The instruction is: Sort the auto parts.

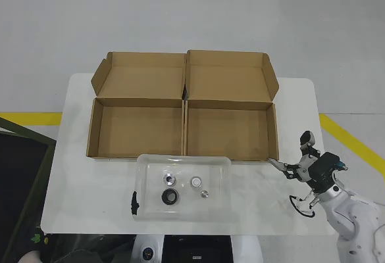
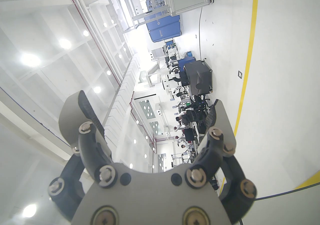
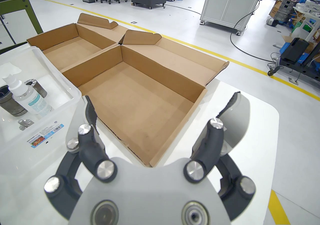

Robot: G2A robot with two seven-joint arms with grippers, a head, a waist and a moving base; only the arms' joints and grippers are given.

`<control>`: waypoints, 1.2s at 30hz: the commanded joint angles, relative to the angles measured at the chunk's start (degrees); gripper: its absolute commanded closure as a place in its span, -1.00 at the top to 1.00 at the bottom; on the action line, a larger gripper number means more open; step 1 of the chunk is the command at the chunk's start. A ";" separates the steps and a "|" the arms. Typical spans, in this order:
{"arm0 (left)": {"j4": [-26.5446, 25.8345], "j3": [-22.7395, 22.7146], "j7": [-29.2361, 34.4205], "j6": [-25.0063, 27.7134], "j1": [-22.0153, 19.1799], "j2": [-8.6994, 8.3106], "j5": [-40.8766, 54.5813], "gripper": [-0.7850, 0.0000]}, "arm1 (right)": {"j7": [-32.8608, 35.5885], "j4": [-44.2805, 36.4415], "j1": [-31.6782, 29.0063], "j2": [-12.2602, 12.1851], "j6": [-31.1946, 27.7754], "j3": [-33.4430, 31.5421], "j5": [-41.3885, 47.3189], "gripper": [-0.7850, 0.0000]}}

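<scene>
Clear plastic bin (image 1: 215, 205) sits at the near edge of the table (image 1: 297, 98), long axis running left to right, close against the fronts of two open cardboard boxes: left box (image 1: 136, 131) and right box (image 1: 228, 131), lids folded back. Parts in the bin lie apart from one another:
- Dark cylinder (image 1: 171, 196): on end, bore up.
- Silver cylinder (image 1: 170, 179): also upright.
- Spray bottle (image 1: 196, 182): standing, nozzle up.
- Small metal fitting (image 1: 204, 193): shape hard to make out.

Right gripper (image 1: 293, 153) hangs over the table's right side near the right box's front corner. It is aimed towards the boxes, fingers spread wide, holding nothing. Left gripper (image 2: 148, 100) points roughly level across the hall, fingers wide, nothing between them.
</scene>
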State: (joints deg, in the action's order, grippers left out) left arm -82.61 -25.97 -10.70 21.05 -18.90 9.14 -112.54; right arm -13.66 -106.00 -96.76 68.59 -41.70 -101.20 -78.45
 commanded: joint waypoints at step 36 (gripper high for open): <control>0.00 0.00 0.00 0.00 0.00 0.00 0.00 1.00 | 8.32 -3.13 4.07 -0.99 -8.54 5.08 1.75 1.00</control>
State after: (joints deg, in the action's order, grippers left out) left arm -82.61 -25.97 -10.70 21.05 -18.90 9.14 -112.54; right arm -5.94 -108.77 -92.89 67.68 -49.75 -96.43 -76.60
